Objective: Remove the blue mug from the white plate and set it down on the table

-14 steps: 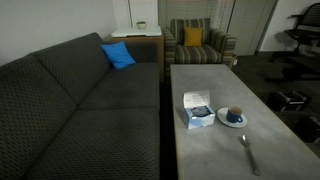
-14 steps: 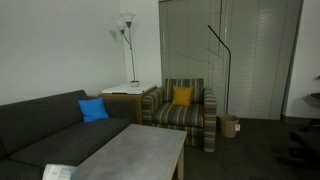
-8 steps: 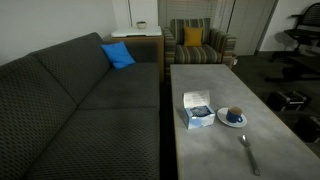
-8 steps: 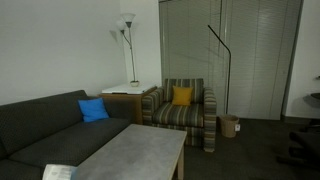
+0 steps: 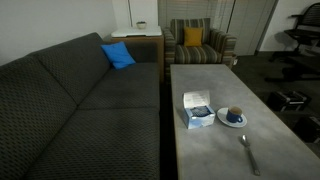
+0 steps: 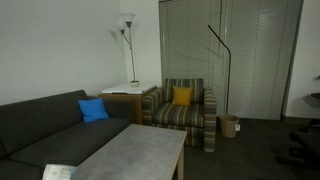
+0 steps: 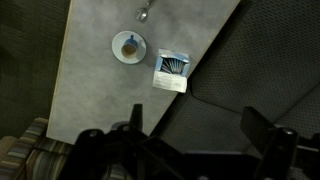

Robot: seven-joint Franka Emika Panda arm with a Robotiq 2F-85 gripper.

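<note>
The small squat blue mug with a dark inside (image 5: 233,113) sits upright in the middle of the small round white plate (image 5: 241,121), so we judge the lift has not begun. The plate rests on the long grey, concrete-like table (image 5: 210,80), about midway between the long edges and roughly midway along it. We can make out the mug's handle.

Just beside the plate, toward the sofa-side edge, lies a white-and-blue rectangular box (image 5: 196,108). It does not touch the plate, but it narrows the room on that side. A metal spoon (image 5: 248,152) lies apart from the plate, further along the middle of the table. We reckon the bare stretch toward the armchair end is the easiest place to set the mug down.

In the wrist view the gripper (image 7: 192,112) hangs high above, well apart from the mug, over the table's sofa-side edge and the dark grey fabric sofa (image 5: 80,110). Its two fingers (image 7: 136,116) stand wide apart and hold nothing, which suits a descent over the mug.
</note>
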